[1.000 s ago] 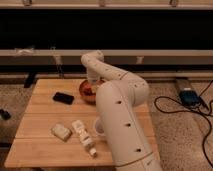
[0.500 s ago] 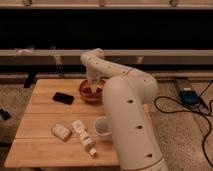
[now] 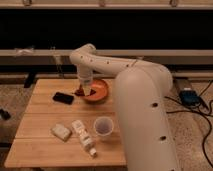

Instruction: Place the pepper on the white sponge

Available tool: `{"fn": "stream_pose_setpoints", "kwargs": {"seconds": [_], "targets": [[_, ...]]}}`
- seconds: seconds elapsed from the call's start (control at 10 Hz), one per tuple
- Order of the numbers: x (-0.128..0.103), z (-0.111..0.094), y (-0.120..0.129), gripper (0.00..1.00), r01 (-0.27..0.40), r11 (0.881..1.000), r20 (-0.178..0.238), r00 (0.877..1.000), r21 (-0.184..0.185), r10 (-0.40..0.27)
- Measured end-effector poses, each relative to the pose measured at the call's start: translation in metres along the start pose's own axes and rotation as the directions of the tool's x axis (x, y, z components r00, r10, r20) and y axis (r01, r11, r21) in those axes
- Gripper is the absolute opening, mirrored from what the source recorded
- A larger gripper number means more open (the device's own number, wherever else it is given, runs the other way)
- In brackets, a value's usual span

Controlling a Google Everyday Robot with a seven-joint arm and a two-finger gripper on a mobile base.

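My gripper (image 3: 83,90) hangs at the end of the white arm, raised above the left rim of the round orange-brown bowl (image 3: 98,90). A small dark red shape, seemingly the pepper (image 3: 79,92), sits right at the gripper's tip by the bowl's left edge; it is held. The white sponge (image 3: 61,131) lies on the wooden table (image 3: 40,112) at the front left, well apart from the gripper.
A flat black rectangle (image 3: 63,97) lies left of the bowl. A white bottle with a label (image 3: 84,136) lies beside the sponge, and a pale cup (image 3: 103,126) stands to its right. The arm's bulky white body (image 3: 145,115) covers the table's right side.
The arm's big body has shifted to the right in view. The gripper has stayed at the bowl, now higher, above its left rim.
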Motion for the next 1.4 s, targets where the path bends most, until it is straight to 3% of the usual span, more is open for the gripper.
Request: {"fn": "stream_pose_setpoints", "kwargs": {"seconds": [0.4, 0.6, 0.7, 0.8, 1.4], "targets": [[-0.076, -0.01, 0.059, 0.16, 0.133, 0.99, 0.049, 0.99, -0.035, -0.131], [-0.111, -0.015, 0.089, 0.16, 0.214, 0.976, 0.077, 0.975, -0.05, -0.209], [-0.129, -0.017, 0.102, 0.16, 0.264, 0.963, 0.102, 0.961, -0.061, -0.257], [-0.135, -0.018, 0.105, 0.16, 0.28, 0.958, 0.11, 0.956, -0.063, -0.272], [-0.133, -0.018, 0.105, 0.16, 0.277, 0.959, 0.109, 0.957, -0.063, -0.269]]}}
